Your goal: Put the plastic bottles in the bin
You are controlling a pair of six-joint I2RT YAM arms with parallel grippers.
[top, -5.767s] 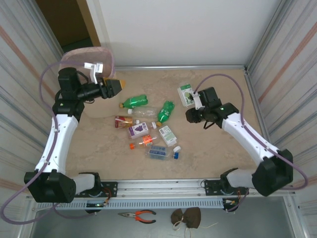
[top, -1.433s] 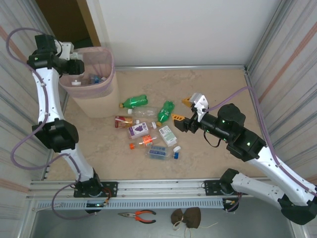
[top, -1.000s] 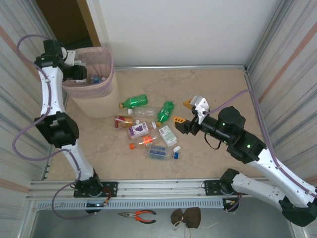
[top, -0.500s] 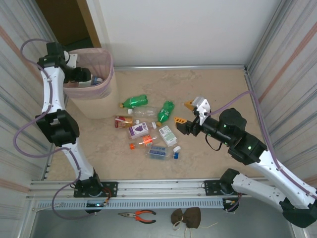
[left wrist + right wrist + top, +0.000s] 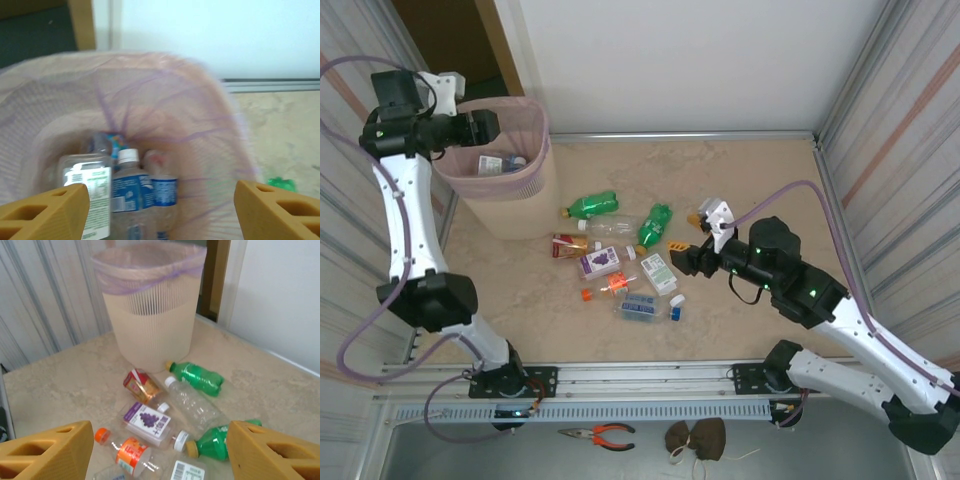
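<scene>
Plastic bottles [image 5: 620, 255] mid table [image 5: 770, 170], more in bin [image 5: 525, 190] at far-left corner.
Near, right gripper [image 5: 686, 232] spread, empty; grape label [image 5: 146, 421], text unreadable. Bottles in bin blurred; left gripper [image 5: 160, 192] spread, empty, above them.

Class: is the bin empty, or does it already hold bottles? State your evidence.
Not empty. Looking down into the bin, several labelled bottles lie at its bottom.

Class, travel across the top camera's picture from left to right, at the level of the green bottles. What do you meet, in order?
bin → green bottle with yellow cap → other green bottle → right gripper
</scene>
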